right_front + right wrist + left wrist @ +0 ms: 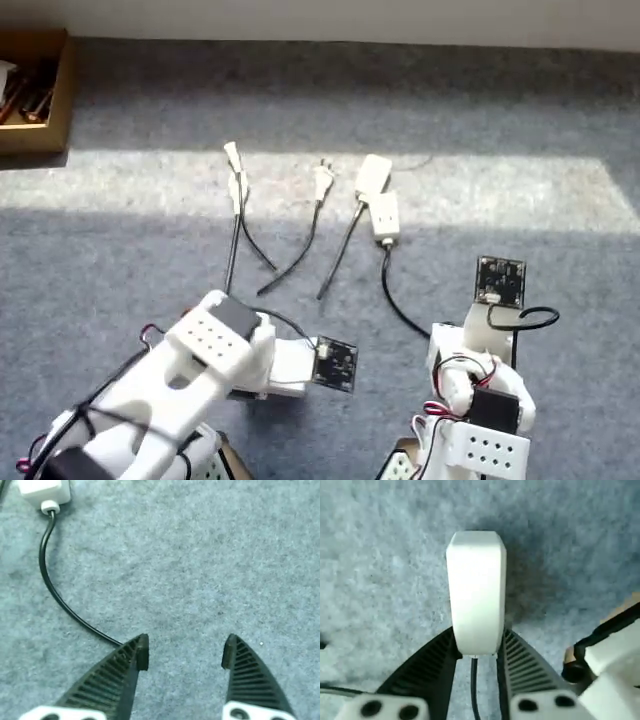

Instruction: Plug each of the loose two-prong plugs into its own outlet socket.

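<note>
Left end effector pinches a white connector; right end effector is spread and empty.
The connector's long axis runs straight out between the fingers. The socket lies ahead of the right arm, the nearer one. A plug lies beside the socket on the left arm's side, and a second plug lies farther out.

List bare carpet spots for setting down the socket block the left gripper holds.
Free: carpet between the wooden box and the leftmost plug; the stretch right of the two white blocks in the high view; the patch under the open right gripper. Crowded: the centre, where plugs, blocks and black cables lie close.
</note>
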Available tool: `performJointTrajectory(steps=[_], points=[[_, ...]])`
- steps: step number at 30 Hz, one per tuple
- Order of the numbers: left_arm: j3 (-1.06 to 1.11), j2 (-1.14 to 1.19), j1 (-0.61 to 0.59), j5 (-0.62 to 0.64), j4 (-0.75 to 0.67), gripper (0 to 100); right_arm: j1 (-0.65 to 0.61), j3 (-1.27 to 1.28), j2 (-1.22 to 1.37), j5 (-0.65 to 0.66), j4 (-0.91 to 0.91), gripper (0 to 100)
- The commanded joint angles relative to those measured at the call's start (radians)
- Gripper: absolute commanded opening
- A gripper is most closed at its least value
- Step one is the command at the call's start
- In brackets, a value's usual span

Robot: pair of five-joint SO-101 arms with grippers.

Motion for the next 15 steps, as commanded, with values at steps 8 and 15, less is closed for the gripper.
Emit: performJointTrajectory(steps=[8, 15], points=[[0.012, -0.547, 0.002, 0.221, 0.152, 21, -0.004, -0.042, -0.002, 0.008, 0.002, 23.5], [0.096, -0.458, -0.097, 0.117, 0.097, 16, -0.004, -0.042, -0.002, 0.008, 0.002, 23.5]])
